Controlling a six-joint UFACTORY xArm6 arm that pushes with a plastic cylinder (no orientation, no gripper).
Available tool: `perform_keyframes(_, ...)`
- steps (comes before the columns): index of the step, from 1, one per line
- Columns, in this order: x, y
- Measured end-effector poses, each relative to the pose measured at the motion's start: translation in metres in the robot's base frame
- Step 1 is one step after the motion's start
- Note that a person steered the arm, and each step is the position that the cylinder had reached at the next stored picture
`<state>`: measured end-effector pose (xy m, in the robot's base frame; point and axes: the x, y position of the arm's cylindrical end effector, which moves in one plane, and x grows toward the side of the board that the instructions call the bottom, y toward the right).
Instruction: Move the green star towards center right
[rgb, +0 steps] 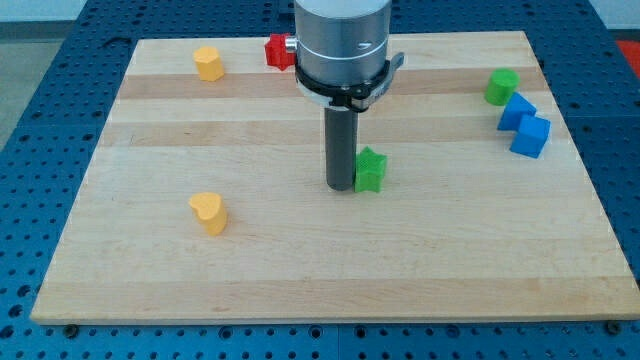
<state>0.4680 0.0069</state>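
Contact: my tip (341, 186) presses the green star (370, 170) from its left side, near the board's (300, 280) middle, so you get a push toward the right edge. Rod only, nothing to open or close. Two blue blocks (524, 124) and a green block (501, 87) crowd the upper right corner; steer below them.

my tip (341, 186) rests on the wooden bench (320, 270) near its middle, touching the green star (370, 170) at its 9 o'clock side. a yellow heart (208, 213) sits toward 8 o'clock, a yellow block (208, 63) at 10 o'clock, a red block (277, 51) partly hidden behind the arm at 11 o'clock. at 2 o'clock a green block (501, 87) adjoins two blue blocks (516, 111) (531, 136).
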Motion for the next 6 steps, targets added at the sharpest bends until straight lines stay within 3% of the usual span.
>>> perform_keyframes(6,-0.029,0.017)
